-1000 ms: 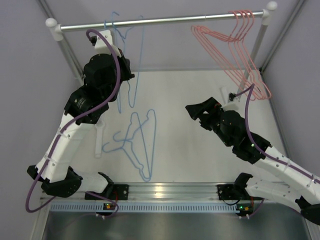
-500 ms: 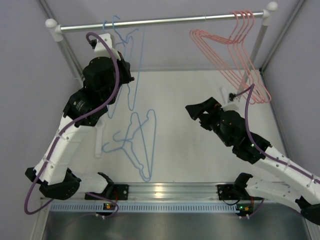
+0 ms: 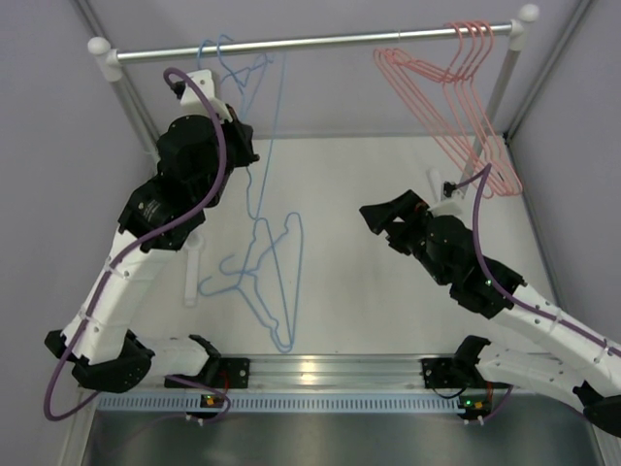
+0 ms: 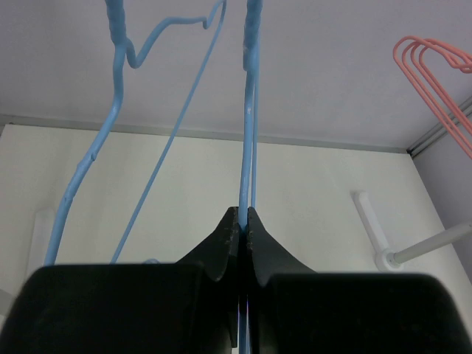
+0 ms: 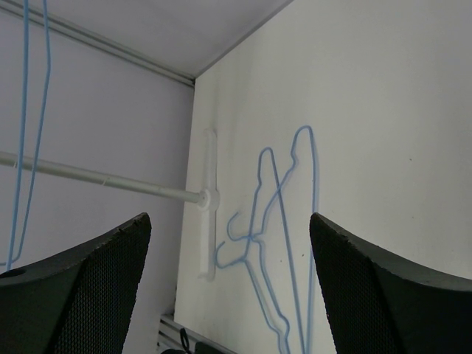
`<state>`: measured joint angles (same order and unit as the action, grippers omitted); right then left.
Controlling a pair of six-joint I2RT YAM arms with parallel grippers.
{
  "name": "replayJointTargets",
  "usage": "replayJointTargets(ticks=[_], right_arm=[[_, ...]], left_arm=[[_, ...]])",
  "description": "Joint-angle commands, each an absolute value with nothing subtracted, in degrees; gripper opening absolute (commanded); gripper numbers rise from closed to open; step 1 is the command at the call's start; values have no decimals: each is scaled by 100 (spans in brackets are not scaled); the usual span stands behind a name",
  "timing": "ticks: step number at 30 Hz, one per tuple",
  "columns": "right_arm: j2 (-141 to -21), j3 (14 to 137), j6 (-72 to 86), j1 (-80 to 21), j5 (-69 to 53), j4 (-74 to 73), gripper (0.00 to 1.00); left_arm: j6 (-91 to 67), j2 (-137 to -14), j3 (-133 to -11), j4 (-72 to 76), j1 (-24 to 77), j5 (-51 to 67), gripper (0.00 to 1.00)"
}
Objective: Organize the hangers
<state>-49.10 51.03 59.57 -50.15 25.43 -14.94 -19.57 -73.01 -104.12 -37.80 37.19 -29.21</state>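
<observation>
**Desk:** What's the left side doing?

**Operator:** My left pincer (image 4: 242, 215) is clamped shut on a thin light blue wire hanger (image 4: 249, 118). The black fingers meet, and the wire runs straight up from between them. I have it raised over the far left corner of the tabletop (image 3: 388, 311), just under the silver metal rail (image 3: 320, 41).

**Desk:** Anything next to it?

**Operator:** A second light blue hanger (image 4: 94, 153) dangles just to the left of the gripped one, apart from the fingers. Blue hooks sit on the rail's left end, but I cannot tell which hook belongs to which hanger.

**Desk:** And the right?

**Operator:** My right pincer (image 5: 228, 221) stands wide apart with nothing between its mesh-textured fingers. It hovers above the right half of the tabletop, well apart from every hanger.

**Desk:** Where are the other hangers?

**Operator:** Two loose light blue wire hangers (image 3: 264, 275) lie flat on the tabletop, crossed over each other. They are left of centre and toward the near edge, and my right wrist camera sees them too. Four pink-red wire hangers (image 3: 448, 126) hang bunched together at the rail's right end, above the far right corner. They are just beside the white post (image 3: 506, 68) that carries the rail there.
</observation>
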Motion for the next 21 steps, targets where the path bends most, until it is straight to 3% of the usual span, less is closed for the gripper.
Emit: replayJointTargets(ticks=[1,8,12,21], right_arm=[[-4825,5106,5924,-5063,2549,-1397,85],[-4843,5071,5924,-5054,2531,-1362,85],[-4852,5036,5924,-5062,2522,-1318,85],[-4860,4992,5924,-5054,2496,-1301,85]], left_arm=[[-1986,-7058,-10345,-3674,3700,-2778,3],[-1969,-6908,-10275,-3683,3691,-2690,13],[-1978,-6785,-10231,-3683,3700,-2593,23],[-1934,-6416,-10239,-3683,3700,-2400,27]])
